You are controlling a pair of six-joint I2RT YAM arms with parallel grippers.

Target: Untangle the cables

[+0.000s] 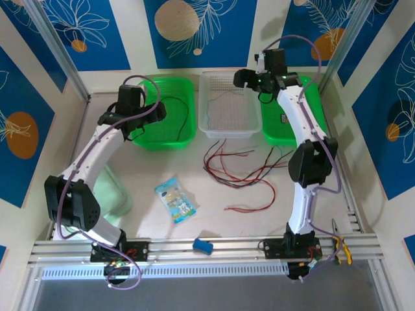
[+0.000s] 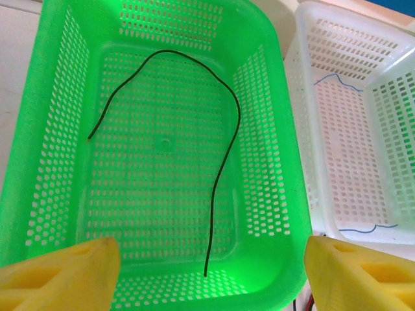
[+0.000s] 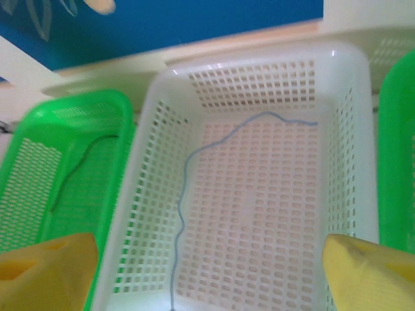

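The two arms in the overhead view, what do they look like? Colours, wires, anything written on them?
Both the left arm and the right arm have smooth white shells with chunky black joint housings. A thin lilac cable loops loosely along each. In the wrist views, their fingers are blocky and bright yellow. I can't make out any markings.
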